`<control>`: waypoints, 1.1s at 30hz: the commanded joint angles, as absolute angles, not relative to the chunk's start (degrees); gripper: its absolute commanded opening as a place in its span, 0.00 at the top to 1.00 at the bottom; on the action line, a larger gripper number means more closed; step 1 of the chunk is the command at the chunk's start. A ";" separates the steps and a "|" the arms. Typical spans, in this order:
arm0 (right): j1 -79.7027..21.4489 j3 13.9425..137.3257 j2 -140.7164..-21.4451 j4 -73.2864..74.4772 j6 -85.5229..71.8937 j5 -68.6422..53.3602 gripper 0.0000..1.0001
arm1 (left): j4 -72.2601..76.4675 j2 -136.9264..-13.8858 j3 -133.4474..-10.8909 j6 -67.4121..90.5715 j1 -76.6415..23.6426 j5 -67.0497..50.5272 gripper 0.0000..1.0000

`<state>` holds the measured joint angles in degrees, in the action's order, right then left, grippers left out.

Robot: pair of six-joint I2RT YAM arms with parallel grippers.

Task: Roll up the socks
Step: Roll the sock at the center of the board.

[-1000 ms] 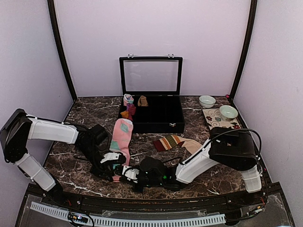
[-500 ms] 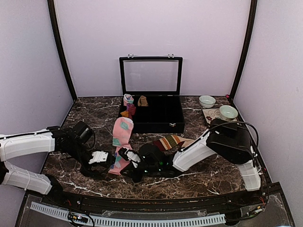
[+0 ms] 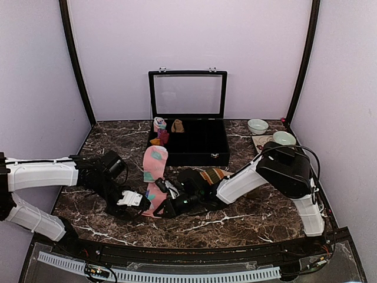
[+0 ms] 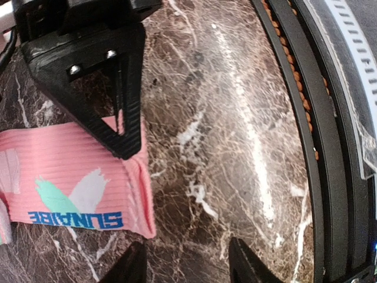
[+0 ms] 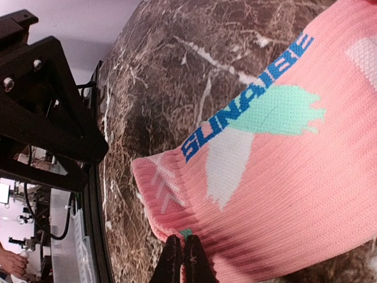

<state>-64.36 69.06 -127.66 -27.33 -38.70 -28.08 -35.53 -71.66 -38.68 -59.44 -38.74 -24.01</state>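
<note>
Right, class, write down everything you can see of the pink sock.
The pink sock is ribbed knit, with mint and white leaf shapes and blue SUNAIBE lettering near its cuff. It lies on the marble table, running from near the black case toward the arms. The right gripper is shut on its edge; the left gripper, jaws open, flanks the cuff.

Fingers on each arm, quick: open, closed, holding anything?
Left fingers: open, one on each side of the pink sock cuff, not gripping it.
Right fingers: closed, pinching the pink sock's edge.
</note>
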 commanded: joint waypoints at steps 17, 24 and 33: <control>-61.26 67.45 -130.65 -10.72 -54.74 -39.65 1.00 | -27.75 -78.76 -41.41 -50.11 -48.34 -21.45 0.67; -61.27 69.57 -131.84 -8.87 -56.36 -40.38 1.00 | -22.86 -81.76 -40.96 -49.65 -48.34 -17.71 0.75; -61.13 68.92 -132.14 -11.25 -58.69 -40.15 1.00 | -23.98 -82.16 -41.28 -48.99 -48.35 -21.00 0.83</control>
